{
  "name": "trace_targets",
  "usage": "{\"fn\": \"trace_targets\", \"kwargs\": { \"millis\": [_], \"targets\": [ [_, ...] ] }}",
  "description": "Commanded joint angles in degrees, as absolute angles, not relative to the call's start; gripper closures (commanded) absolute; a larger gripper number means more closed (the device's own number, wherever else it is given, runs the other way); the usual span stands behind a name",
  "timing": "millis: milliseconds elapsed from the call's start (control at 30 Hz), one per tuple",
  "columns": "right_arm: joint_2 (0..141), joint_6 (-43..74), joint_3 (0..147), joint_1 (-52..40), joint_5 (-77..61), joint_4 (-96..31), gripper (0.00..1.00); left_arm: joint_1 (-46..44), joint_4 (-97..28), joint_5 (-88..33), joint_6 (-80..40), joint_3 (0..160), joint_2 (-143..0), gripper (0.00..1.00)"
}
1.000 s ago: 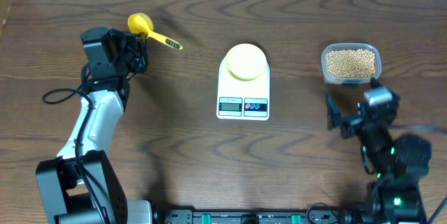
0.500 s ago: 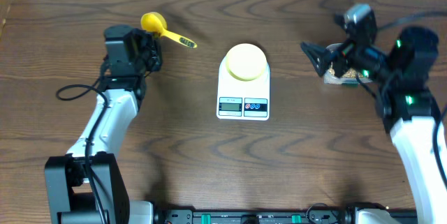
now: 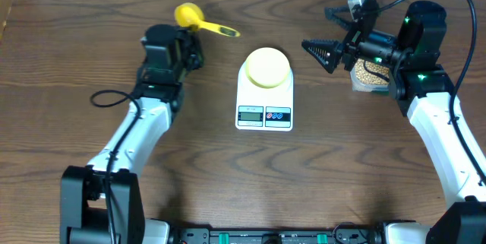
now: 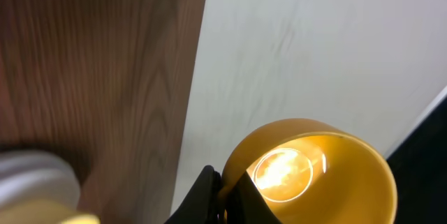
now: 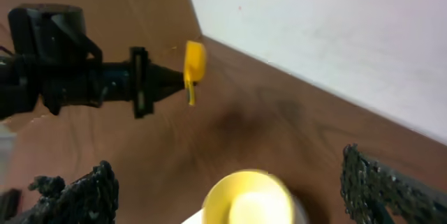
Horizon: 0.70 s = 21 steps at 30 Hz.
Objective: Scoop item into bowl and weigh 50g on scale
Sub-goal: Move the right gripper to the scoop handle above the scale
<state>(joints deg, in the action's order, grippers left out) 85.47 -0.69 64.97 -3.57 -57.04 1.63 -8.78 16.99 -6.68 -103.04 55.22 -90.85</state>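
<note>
The pale yellow bowl [image 3: 266, 66] sits on the white scale [image 3: 264, 98] at mid-table. My left gripper [image 3: 190, 33] is shut on the bright yellow scoop [image 3: 187, 14] where cup meets handle. It holds the scoop raised, left of the bowl. In the left wrist view the scoop's cup [image 4: 314, 175] is empty above the closed fingers [image 4: 209, 192]. My right gripper [image 3: 327, 31] is open and empty, raised right of the bowl and pointing left. Its view shows the bowl [image 5: 248, 196] between its fingers [image 5: 91, 192]. The beans lie in a clear tub [image 3: 370, 77], partly hidden under the right arm.
A black cable [image 3: 106, 96] loops in the air beside the left arm. The table's back edge meets a white wall [image 4: 314, 42] just behind the scoop. Across the table, the right wrist view takes in the left arm [image 5: 63, 77] and scoop [image 5: 194, 63].
The left arm has carried the scoop right, toward the scale. The right arm has swung from the table's front right up to the back right, over the tub, its open jaws now facing the bowl.
</note>
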Motion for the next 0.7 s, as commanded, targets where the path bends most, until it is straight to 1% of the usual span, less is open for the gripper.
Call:
{"fn": "trace_targets", "kwargs": {
  "millis": [0,67,167,267,300,433,500,533,667],
  "targets": [
    [85.5,2.3,66.3,-3.8,-59.5,1.1,0.01,-12.1,17.3,-3.9,-104.0,55.7,-90.5,0.92],
    [85.5,4.3,66.3,-3.9,-58.5,2.6,0.01,-13.4,17.5,-1.9,-104.1,55.7,-90.5,0.92],
    [85.5,10.8,66.3,-5.3,-57.1,3.7,0.02,-15.0,19.2,-0.4,-104.3,55.7,-90.5,0.92],
    [85.6,14.6,66.3,-8.6,-52.4,3.6,0.32,-15.7,21.9,-0.4,-104.3,55.7,-90.5,0.92],
    [85.8,16.3,66.3,-10.0,-50.2,3.7,0.36,-15.9,22.6,-0.4,-104.3,55.7,-90.5,0.92],
    [86.3,20.9,66.3,-16.2,-41.1,4.4,0.37,-16.7,23.5,-1.0,-104.3,55.7,-90.5,0.92],
    [86.6,21.0,66.3,-19.4,-36.2,4.3,0.41,-17.6,23.5,-1.0,-104.3,55.7,-90.5,0.92],
    [86.7,21.0,66.3,-20.3,-34.8,4.3,0.44,-18.0,23.5,-1.0,-104.3,55.7,-90.5,0.92],
    [87.4,21.0,66.3,-21.4,-32.9,4.3,0.47,-19.4,23.6,-1.1,-105.4,55.7,-90.5,0.92]
  ]
}}
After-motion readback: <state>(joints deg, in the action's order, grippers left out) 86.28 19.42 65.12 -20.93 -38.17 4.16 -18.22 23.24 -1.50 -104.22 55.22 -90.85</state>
